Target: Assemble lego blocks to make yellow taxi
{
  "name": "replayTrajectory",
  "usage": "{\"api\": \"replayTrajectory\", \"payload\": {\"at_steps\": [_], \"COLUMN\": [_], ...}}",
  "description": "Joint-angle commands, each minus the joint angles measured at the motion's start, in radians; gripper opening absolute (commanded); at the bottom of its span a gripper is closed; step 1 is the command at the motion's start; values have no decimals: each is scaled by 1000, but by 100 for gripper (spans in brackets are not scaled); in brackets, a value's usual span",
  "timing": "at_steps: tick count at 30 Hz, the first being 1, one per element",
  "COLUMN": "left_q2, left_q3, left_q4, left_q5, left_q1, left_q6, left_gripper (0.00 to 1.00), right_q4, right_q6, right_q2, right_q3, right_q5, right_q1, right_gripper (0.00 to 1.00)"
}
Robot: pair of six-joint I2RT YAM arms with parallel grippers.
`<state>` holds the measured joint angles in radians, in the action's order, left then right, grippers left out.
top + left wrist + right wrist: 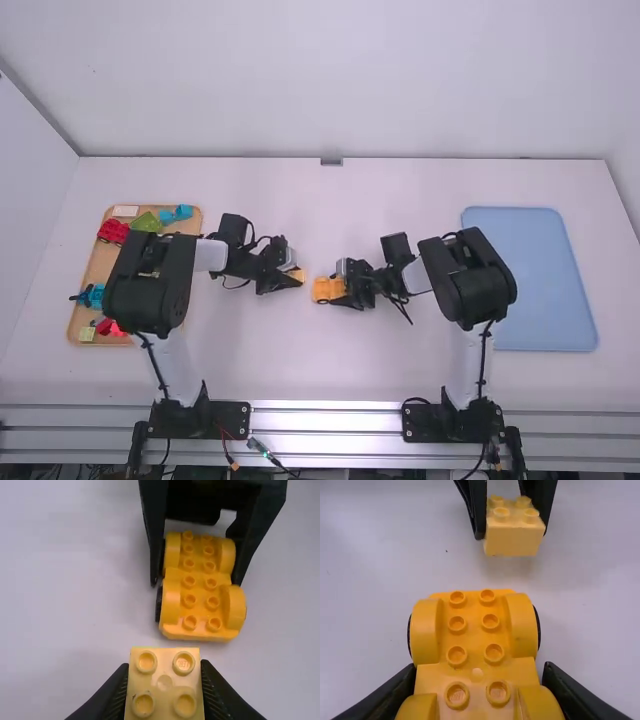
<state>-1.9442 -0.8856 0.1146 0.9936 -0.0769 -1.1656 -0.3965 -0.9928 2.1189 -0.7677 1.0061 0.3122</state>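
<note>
Mid-table, left gripper [164,682] is closed on the pale yellow block [299,274], studs up; right gripper [479,682] is closed on the sides of the orange-yellow car base [474,635], also studs up. Block and base are near each other, gap between. Step in hand looks like seating block on base. I'd keep the base dead still with the right, bring the block over it, square it to the two stud rows, then press straight down till flush. Raised fenders [425,632] flank the studs, so block has to drop between them; any yaw and it likely rides up on one. Right fingers sit alongside the base's far half as the left wrist view has it, so aim for the near studs or left fingers may clip them. Can't tell clearance under base; unsupported, it could tip when pressed. Around: wooden tray [103,262] on left with red block [113,231], green block [146,222] and blue piece [177,214], partly under left arm; blue mat [530,280] on right.
</note>
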Motion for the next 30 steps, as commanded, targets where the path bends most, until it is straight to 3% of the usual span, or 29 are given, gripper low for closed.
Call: {"api": "replayTrajectory", "payload": {"at_steps": [1,5,14,30], "left_q2": [74,147,185,80], "left_q3": [21,59,167,107], "left_q4": [1,-22,-303,-295], "left_q5": [12,-28,-135,-68], "left_q1": [-31,-77,-200,-204], "left_q6": [26,31,214,216], "left_gripper": [2,2,2,2], "right_q4": [-6,-43,-131,-111], "right_q6": [38,55,98,69], "right_q2": [21,21,21,21], "right_q3": [-11,4,48,50], "right_q5": [-48,-57,-61,-12], "right_q1": [2,2,2,2], "right_gripper": [55,55,56,52]}}
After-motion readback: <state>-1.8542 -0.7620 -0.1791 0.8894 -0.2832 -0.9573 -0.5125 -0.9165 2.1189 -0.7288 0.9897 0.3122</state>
